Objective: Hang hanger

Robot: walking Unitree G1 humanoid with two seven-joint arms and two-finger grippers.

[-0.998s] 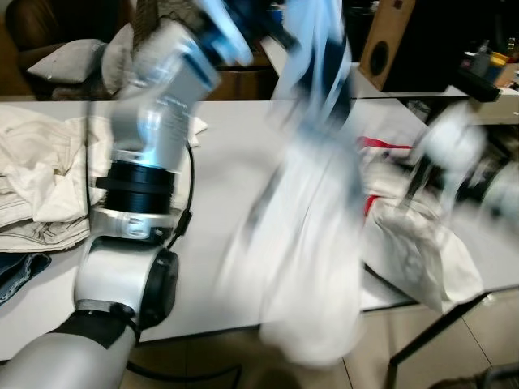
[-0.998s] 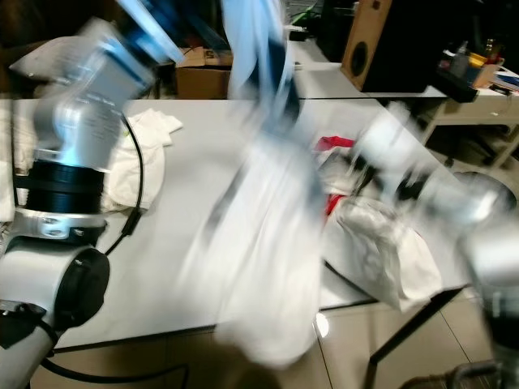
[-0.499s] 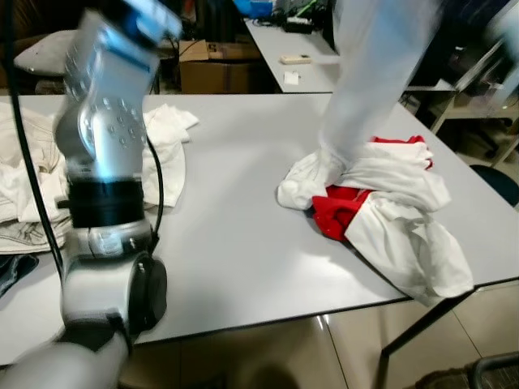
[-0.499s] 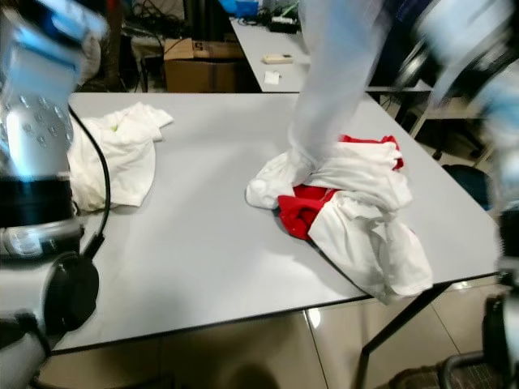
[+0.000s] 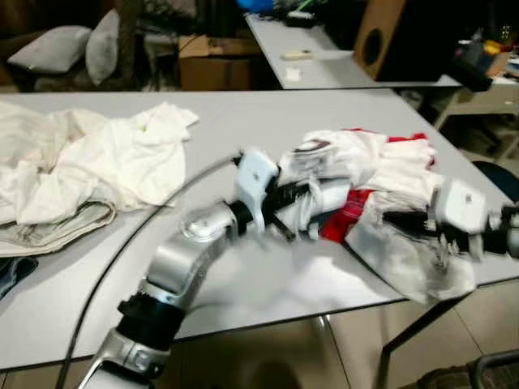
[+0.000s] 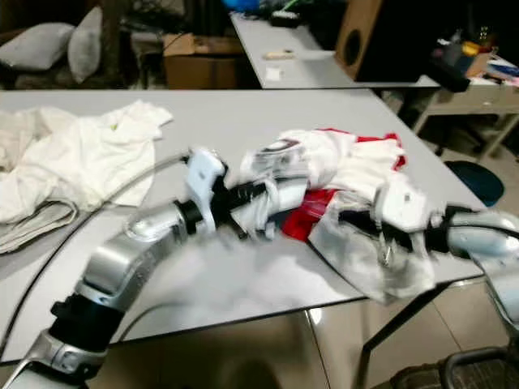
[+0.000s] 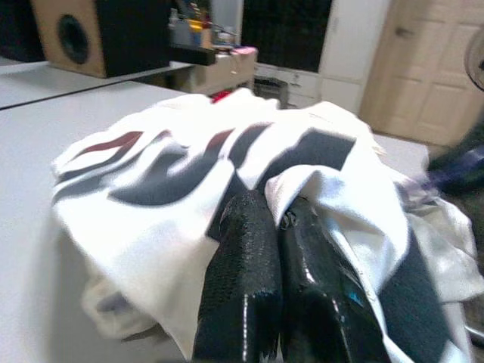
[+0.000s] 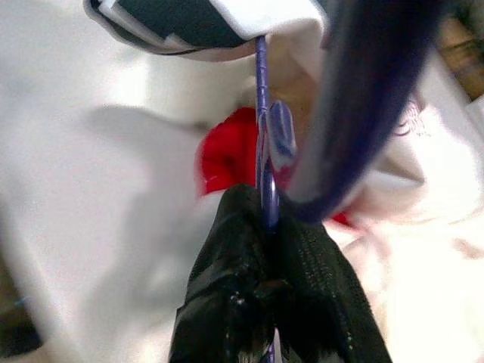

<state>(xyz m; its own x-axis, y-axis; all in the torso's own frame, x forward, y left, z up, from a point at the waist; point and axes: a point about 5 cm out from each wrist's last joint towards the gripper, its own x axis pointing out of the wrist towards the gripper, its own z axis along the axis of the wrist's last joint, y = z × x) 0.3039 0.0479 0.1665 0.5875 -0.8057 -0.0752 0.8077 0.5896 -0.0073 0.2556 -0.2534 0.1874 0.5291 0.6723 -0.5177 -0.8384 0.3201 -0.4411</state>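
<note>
A white garment with dark stripes (image 5: 328,154) lies bunched on a pile of white and red clothes (image 5: 405,174) on the grey table (image 5: 243,113). My left gripper (image 5: 302,204) reaches across the table and is shut on a fold of that garment (image 7: 189,170), fingertips pressed together (image 7: 272,219). My right gripper (image 5: 399,219) hovers low over the right end of the pile, blurred. In the right wrist view it is shut on the thin stem of a purple hanger (image 8: 262,113), whose thick curved hook (image 8: 355,98) crosses in front. Red cloth (image 8: 227,155) lies beneath.
A second heap of white clothes (image 5: 81,158) covers the table's left side, with jeans (image 5: 12,271) at the edge. Behind stand another table (image 5: 324,73), a wooden speaker (image 5: 389,32), a cardboard box (image 5: 203,69) and pillows (image 5: 65,49). The table's front right corner (image 5: 478,284) drops to tiled floor.
The striped garment, held high a second ago, has come down onto the pile on the table. Both arms lowered with it; the camera also shifted.
</note>
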